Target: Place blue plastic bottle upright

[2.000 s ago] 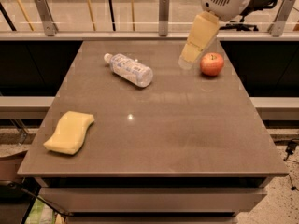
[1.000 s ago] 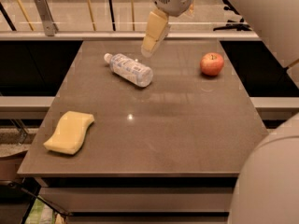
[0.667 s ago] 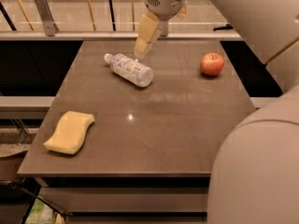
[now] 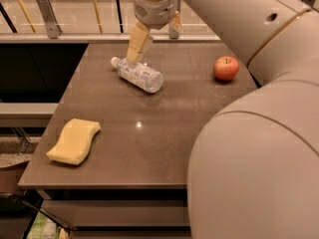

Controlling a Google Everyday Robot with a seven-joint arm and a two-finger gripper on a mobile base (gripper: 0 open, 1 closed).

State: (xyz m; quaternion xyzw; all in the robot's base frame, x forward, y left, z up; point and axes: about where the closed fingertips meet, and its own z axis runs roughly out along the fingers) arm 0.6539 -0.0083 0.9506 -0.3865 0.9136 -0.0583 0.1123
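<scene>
Two-finger gripper (image 4: 154, 46) hovers over the capped end of the lying clear ribbed plastic bottle (image 4: 142, 76), fingers spread, holding nothing; round red apple (image 4: 226, 67) and yellow sponge (image 4: 74, 141) lie well apart.

Robot test area: brown counter (image 4: 149, 148), railing (image 4: 48, 15) behind; gripper (image 4: 155, 38) above blue plastic bottle (image 4: 142, 76).

Brown table (image 4: 164, 128) carries three items: bottle (image 4: 141, 75) lying on its side at far centre, apple (image 4: 226, 67) at far right, yellow sponge (image 4: 75, 141) flat at near left. Gripper (image 4: 153, 46) above the bottle's cap end, fingers spread.
</scene>
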